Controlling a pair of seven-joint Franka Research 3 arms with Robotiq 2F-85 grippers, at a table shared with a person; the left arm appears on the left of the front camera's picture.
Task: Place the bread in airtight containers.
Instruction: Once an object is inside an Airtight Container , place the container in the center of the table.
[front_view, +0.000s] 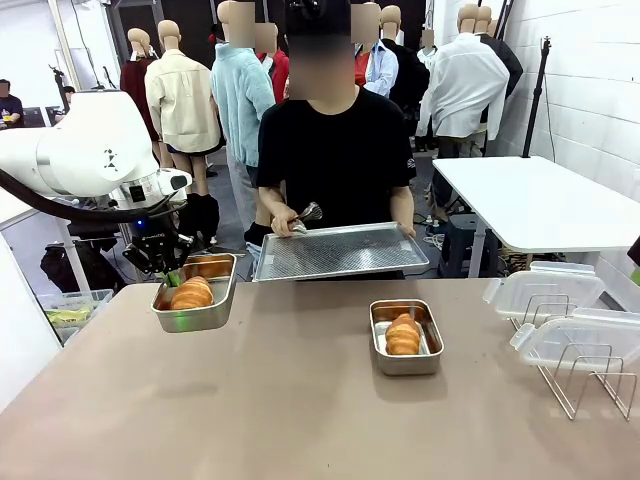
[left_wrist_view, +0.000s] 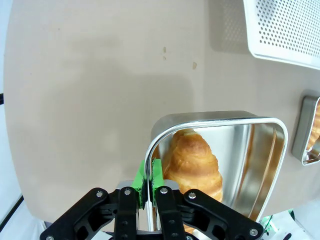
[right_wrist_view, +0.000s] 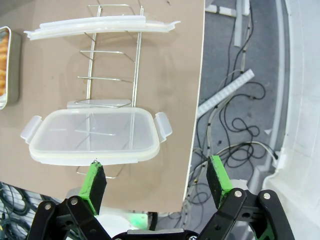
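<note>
front view: wide bare table (front_view: 300, 420) toward the near edge, open room between the two tins. at the far left corner, left gripper (front_view: 172, 270) clenched on the rim of one airtight container (front_view: 190, 322), green pads (left_wrist_view: 157, 172) pinching its steel wall. inside, a glossy golden-brown bread roll (front_view: 192, 293), ridged. second container (front_view: 405, 365) flat mid-table with another roll (front_view: 403, 335). right gripper (right_wrist_view: 156, 182) spread wide, empty, over a clear lid (right_wrist_view: 95, 136) on the wire rack (right_wrist_view: 110, 65) by the right table edge. beyond, perforated tray (front_view: 340, 250) in a person's hands.
</note>
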